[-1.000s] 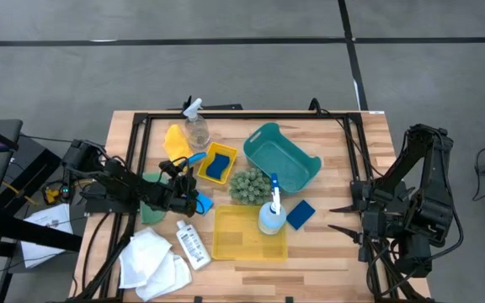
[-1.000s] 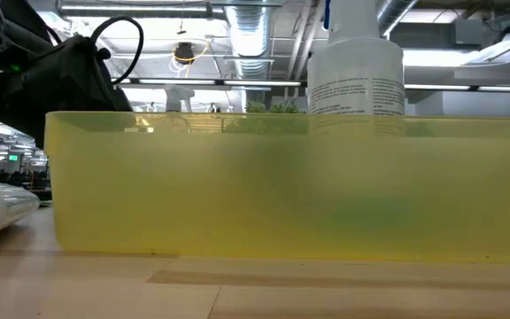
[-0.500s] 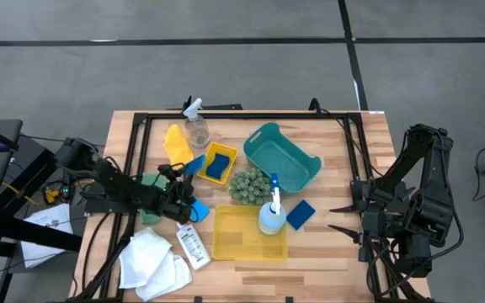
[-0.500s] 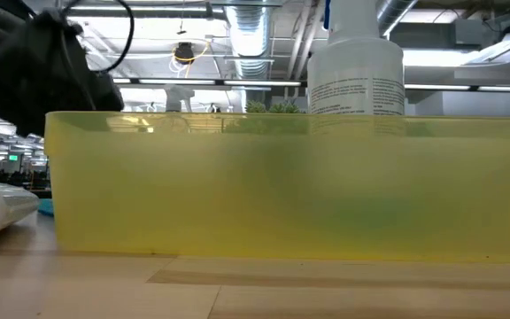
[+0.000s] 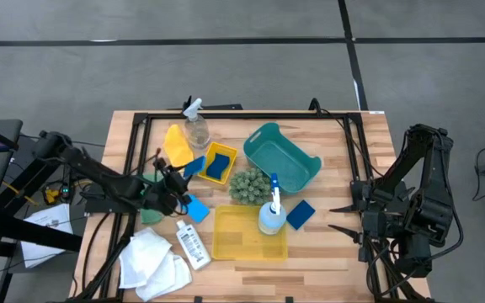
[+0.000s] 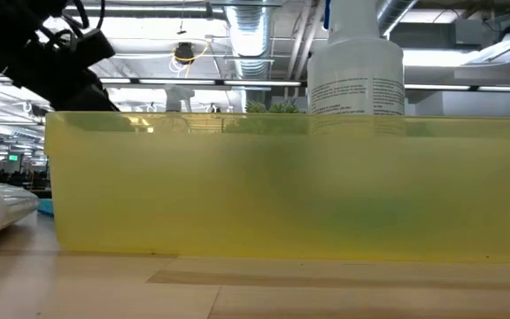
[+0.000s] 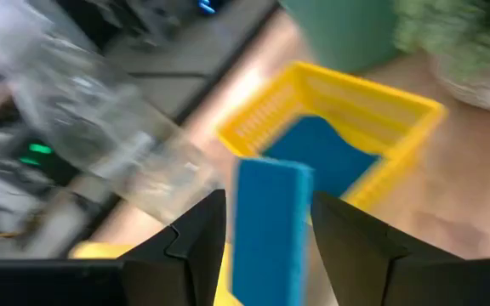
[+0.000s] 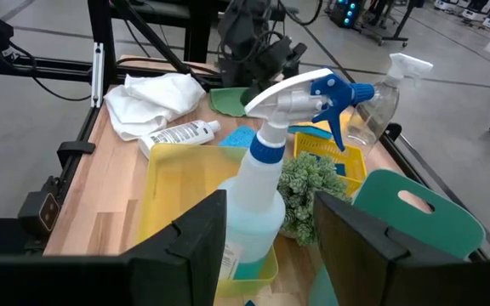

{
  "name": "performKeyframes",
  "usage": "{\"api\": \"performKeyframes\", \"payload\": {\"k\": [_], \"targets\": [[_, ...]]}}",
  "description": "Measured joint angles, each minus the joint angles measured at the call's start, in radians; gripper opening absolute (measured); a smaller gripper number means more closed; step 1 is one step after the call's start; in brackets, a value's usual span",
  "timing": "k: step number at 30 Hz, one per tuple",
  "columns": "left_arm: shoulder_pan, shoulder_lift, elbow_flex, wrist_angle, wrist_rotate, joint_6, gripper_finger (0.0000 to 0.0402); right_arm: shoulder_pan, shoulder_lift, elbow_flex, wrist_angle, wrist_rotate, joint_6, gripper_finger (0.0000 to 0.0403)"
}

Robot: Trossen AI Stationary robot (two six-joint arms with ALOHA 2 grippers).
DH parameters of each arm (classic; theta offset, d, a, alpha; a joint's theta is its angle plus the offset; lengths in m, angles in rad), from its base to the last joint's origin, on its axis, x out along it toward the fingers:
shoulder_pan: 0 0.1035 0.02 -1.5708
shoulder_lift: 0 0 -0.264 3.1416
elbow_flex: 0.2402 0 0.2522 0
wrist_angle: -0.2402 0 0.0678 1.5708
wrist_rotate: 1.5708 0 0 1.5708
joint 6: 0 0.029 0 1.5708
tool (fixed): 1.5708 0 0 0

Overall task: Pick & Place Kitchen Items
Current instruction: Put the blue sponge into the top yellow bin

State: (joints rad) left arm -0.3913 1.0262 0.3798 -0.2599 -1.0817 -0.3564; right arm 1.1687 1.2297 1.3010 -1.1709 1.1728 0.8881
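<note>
Raised a little since a second ago, the left gripper [image 5: 178, 191] clamps a blue sponge [image 7: 266, 225] upright between its fingers just left of the small yellow bin [image 5: 218, 162], while the right gripper [image 5: 341, 217], fingers parted and empty, waits at the table's [image 5: 335, 252] right edge.

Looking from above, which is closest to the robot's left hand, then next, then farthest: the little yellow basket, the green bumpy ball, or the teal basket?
From the left hand:
1. Little yellow basket, just beyond it.
2. Green bumpy ball, mid-table.
3. Teal basket, toward the right side.
</note>
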Motion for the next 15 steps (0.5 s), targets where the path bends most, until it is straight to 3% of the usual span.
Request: {"api": "performKeyframes", "payload": {"k": [4,15], "targets": [[0.0,-0.049,0.0,-0.062,0.127,-0.015,0.0169,0.0,0.0,0.0,0.0,0.0,0.002,0.0168],[0.012,0.108,0.0,-0.074,0.084,-0.069,0.0133,0.0,0.0,0.0,0.003,0.003,-0.005,0.0168]]}}
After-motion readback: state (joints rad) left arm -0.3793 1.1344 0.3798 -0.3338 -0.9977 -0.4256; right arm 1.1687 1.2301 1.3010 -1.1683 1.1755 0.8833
